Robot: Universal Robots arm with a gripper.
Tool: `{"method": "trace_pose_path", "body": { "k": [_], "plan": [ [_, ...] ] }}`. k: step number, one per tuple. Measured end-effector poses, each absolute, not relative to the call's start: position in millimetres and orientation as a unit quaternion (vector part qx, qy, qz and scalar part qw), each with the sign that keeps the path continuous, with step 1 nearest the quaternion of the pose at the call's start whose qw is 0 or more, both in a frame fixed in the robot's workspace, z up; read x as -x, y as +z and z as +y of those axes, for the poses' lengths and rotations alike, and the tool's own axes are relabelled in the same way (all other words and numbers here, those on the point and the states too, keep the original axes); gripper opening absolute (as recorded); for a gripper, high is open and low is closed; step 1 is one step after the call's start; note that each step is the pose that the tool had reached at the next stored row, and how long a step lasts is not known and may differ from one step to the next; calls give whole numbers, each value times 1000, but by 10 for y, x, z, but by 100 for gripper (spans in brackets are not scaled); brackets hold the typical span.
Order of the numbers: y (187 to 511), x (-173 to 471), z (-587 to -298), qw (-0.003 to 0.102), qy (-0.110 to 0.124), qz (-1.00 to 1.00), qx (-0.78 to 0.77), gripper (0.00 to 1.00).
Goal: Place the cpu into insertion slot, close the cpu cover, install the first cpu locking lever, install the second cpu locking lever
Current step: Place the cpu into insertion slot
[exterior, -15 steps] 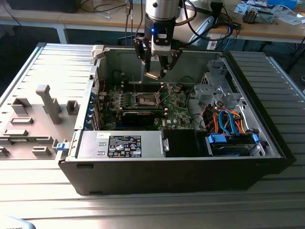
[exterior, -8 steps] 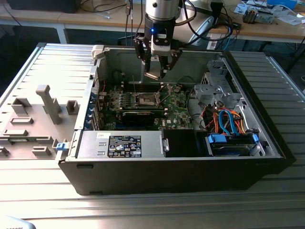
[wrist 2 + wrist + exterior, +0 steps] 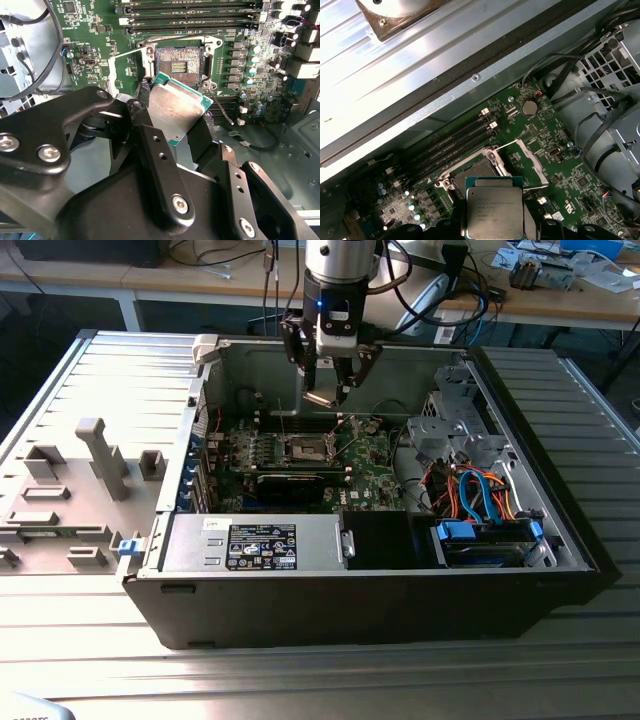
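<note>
Between the fingertips of the gripper (image 3: 326,392) sits the cpu (image 3: 320,398), pinched by two opposite edges. The jaws are pressed in on the chip, nothing else in the grip. In the second wrist view the cpu (image 3: 175,107) shows its pale metal top and a thin green rim, with a dark finger on either side. In the first wrist view the cpu (image 3: 494,212) hangs flat-side to the camera.

Key relation: the insertion slot (image 3: 305,448) lies straight below the tool and a little ahead of the chip, well apart from it. Chip is in the air, not touching the socket. In the second wrist view the insertion slot (image 3: 179,62) has its dark pin field mostly exposed just beyond the chip's far edge. In the first wrist view the insertion slot (image 3: 477,172) is partly hidden behind the chip.

Chip looks tilted against the green board (image 3: 90,30), one edge lower than the other. Its sides also seem turned a bit from the socket's sides, though camera angle may account for that, so cannot be sure.

The cpu cover (image 3: 530,162) appears swung open, standing off to one side of the socket, away from the memory slots (image 3: 450,142). Judgement: placing step under way, chip not seated, cover not shut. All of this is inside the open case (image 3: 400,610).
</note>
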State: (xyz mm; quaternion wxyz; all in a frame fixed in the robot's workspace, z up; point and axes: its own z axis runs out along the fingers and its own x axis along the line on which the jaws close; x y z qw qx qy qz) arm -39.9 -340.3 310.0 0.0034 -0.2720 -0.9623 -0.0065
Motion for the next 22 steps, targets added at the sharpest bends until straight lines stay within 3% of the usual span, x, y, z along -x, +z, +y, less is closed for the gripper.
{"method": "trace_pose_path", "body": {
  "k": [22],
  "plan": [
    [3096, 399, -3403, 3, -7, -959, 284, 54]
  ]
}}
